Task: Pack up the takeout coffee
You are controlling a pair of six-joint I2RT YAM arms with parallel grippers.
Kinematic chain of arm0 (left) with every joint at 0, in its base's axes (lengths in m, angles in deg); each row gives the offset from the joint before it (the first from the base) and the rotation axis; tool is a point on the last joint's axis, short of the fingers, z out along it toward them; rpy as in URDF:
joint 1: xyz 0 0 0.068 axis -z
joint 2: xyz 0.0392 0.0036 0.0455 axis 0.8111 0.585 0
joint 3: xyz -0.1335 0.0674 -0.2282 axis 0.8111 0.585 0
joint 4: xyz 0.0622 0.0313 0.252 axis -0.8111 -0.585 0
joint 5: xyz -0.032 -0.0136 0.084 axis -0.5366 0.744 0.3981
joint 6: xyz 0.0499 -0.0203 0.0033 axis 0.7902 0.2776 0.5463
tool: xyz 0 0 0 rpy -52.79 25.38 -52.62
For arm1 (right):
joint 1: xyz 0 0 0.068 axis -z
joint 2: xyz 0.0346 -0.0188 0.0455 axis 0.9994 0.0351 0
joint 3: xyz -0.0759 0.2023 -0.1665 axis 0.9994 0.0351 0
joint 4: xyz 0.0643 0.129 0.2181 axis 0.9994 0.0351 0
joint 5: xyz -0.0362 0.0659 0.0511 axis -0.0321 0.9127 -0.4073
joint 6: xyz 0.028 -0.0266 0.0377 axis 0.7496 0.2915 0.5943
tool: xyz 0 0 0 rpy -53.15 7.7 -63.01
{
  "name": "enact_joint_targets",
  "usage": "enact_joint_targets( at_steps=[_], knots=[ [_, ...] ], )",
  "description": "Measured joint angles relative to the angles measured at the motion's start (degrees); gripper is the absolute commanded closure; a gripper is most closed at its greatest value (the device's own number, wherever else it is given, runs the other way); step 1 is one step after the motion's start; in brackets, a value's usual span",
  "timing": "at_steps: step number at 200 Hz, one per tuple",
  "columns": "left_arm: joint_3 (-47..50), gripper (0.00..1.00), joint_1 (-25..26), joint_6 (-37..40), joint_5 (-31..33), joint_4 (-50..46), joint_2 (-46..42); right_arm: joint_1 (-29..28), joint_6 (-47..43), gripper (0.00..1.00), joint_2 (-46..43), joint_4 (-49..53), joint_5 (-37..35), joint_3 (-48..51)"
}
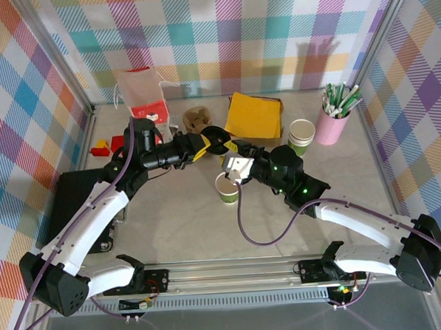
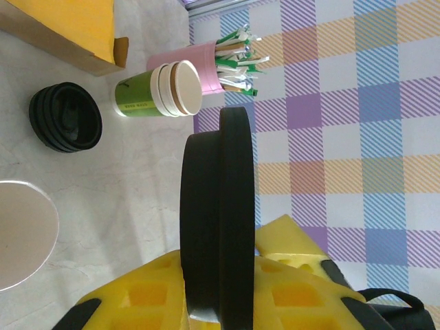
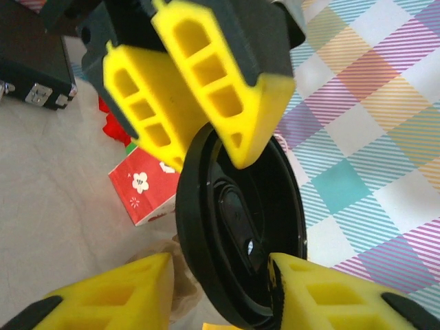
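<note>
Pale marbled surface (image 1: 172, 223), bright plaid walls all round, and both arms meet over the middle of it. The left fingers (image 3: 206, 75) are clamped on the black round plastic lid (image 3: 234, 227), holding it on edge in the air by its upper rim. The right fingers (image 3: 323, 295) are spread wide, one on each side of the lid's lower rim; whether they touch it, I cannot tell. That reads to me like a handover being set up.

Below them, the small green paper cup (image 1: 227, 188) with the cream-white inside stands upright near the middle of the surface, a shade toward the near edge. Its mouth is open, with nothing on it. The lid hangs just beyond it, toward the far edge and clear of the rim.

So where are we? One lid is in hand and one cup stands ready, but the two are not yet joined. Toward the far right corner, a stack of black lids (image 2: 65, 117) and a stack of green cups (image 1: 302, 135) sit near the pink cup of green-and-white straws (image 1: 331, 122). The brown pulp cup carrier (image 1: 196, 120) lies near the far edge, with no cup in it as far as shows.

By my judgement, the lid has yet to be pressed on and the capped cup seated in the carrier. We're early to midway.
</note>
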Motion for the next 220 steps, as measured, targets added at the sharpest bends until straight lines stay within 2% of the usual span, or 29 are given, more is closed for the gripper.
enact_joint_targets(
  at_steps=[92, 116, 140, 168, 194, 220],
  knots=[
    [0.6, 0.93, -0.2, -0.6, 1.6, 0.0, 0.0, -0.7, -2.5, 0.89, 1.9, 1.8, -2.8, -1.7],
    [0.8, 0.9, -0.2, -0.9, 2.0, 0.0, 0.0, -0.7, -2.7, 0.96, 2.2, 3.5, -3.5, -2.5],
    [1.1, 0.79, -0.2, -1.0, 2.2, 0.0, 0.0, -0.7, -1.9, 1.0, 2.3, 6.5, -4.0, -3.8],
    [1.1, 0.57, -0.2, -0.6, 2.3, -0.4, -0.4, -0.8, 1.9, 1.0, 2.3, 11.7, -3.5, -6.3],
    [0.5, 0.42, -0.3, 2.0, 4.7, -4.5, -2.7, -0.8, 8.2, 1.0, 0.9, 18.2, -2.1, -9.2],
    [-1.8, 0.38, -0.8, 5.8, 8.7, -9.1, -5.6, -0.8, 16.2, 1.0, -1.5, 25.3, 0.5, -12.3]
  ],
)
